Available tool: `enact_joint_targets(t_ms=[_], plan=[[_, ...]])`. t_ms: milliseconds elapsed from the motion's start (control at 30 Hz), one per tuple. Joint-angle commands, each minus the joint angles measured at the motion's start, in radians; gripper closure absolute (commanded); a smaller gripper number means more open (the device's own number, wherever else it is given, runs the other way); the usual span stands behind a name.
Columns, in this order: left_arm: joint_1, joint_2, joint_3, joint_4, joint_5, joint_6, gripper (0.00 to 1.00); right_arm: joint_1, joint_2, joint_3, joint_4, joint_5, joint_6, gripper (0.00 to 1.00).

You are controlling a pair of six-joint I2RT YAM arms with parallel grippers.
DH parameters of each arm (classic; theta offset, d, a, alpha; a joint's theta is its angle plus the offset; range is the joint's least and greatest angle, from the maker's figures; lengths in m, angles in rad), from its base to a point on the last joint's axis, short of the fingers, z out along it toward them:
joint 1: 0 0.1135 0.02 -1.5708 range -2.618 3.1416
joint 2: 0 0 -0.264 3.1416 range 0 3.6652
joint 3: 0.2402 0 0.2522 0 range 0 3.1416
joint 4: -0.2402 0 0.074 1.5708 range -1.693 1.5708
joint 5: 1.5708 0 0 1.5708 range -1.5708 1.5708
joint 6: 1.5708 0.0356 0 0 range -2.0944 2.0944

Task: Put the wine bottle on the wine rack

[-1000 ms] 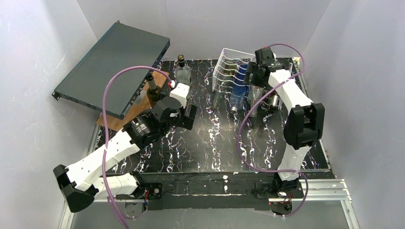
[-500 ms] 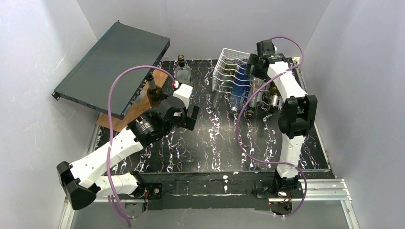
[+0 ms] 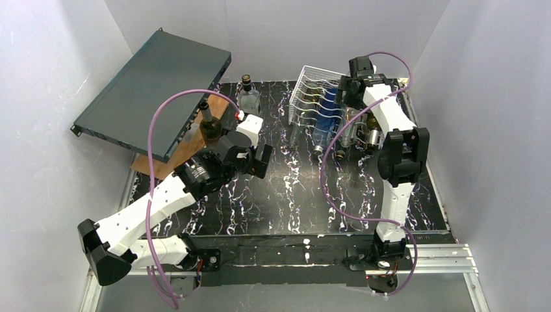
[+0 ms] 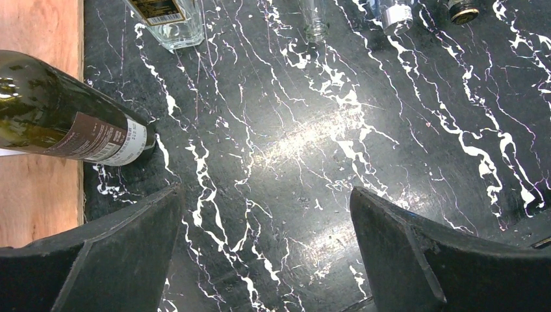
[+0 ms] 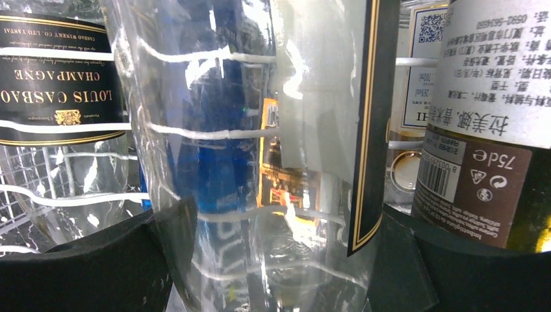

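Note:
The white wire wine rack stands at the back right of the table with several bottles lying in its cradles. My right gripper is at the rack's upper rear. In the right wrist view its fingers press both sides of a clear wine bottle with a black, gold-edged label; the jaws are wide apart on the body, and rack wires show across the glass. My left gripper hangs open over bare marbled table, nothing between its fingers.
A dark green bottle stands beside a wooden board at the left, a clear square bottle behind it. A dark-teal metal case leans at the back left. Labelled bottles flank the gripped one.
My right gripper has moved back along the rack, its forearm swinging more upright. The left arm has barely moved, still open.

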Motion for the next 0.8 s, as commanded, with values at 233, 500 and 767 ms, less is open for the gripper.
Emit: enact_joint_targets(t_ms=[233,500,767], plan=[[-0.004,0.002,0.007,-0.002,0.017,-0.019,0.02,0.000,0.008,0.152,0.073,0.072,-0.066,0.12],[-0.003,-0.006,-0.002,0.001,-0.007,-0.022,0.02,0.003,0.015,0.163,0.074,0.112,-0.135,0.02],[-0.004,0.018,0.008,-0.002,0.021,-0.027,0.02,0.011,0.009,0.179,0.084,0.119,-0.168,0.02]])
